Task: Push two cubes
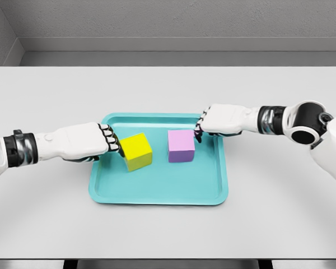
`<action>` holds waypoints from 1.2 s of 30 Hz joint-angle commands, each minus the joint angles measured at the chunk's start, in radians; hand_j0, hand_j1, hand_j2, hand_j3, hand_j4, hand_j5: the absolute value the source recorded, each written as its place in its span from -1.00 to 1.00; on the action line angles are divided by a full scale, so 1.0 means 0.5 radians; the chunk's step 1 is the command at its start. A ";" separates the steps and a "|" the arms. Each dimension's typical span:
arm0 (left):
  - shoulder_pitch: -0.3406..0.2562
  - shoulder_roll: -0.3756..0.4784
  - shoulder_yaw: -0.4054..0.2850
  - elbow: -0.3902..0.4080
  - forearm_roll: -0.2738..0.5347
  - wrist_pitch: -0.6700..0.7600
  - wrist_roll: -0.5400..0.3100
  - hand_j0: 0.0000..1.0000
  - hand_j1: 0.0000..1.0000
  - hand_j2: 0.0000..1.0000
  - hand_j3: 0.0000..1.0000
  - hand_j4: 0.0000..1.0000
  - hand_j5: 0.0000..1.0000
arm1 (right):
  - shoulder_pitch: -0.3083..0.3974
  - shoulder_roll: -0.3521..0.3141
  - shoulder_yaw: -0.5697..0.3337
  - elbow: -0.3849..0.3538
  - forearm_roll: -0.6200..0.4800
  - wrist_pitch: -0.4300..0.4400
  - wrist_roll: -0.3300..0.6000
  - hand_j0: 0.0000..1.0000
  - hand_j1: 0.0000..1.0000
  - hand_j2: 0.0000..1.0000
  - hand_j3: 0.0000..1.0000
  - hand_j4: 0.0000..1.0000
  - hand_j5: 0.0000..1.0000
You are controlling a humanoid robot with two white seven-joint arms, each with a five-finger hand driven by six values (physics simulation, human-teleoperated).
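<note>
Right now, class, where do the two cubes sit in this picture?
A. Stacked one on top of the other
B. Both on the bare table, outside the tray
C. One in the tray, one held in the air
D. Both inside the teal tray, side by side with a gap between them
D: the yellow cube and the pink cube both rest on the teal tray floor, apart from each other.

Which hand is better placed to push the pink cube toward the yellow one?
Right. The right hand has curled fingers at the pink cube's outer right face. The left hand sits against the yellow cube, on its left side.
</note>
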 commanded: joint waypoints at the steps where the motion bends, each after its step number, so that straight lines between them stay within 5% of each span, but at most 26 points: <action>1: 0.000 -0.003 0.000 0.000 0.013 0.005 0.001 0.46 0.46 0.46 0.46 0.46 0.46 | 0.000 -0.045 -0.001 -0.003 0.006 -0.010 -0.002 0.08 0.08 0.08 0.08 0.08 0.08; 36: -0.015 -0.058 0.000 0.085 -0.003 0.005 -0.027 0.51 0.51 0.51 0.51 0.51 0.51 | -0.021 0.111 0.079 0.025 0.018 -0.010 -0.002 0.05 0.05 0.05 0.05 0.05 0.05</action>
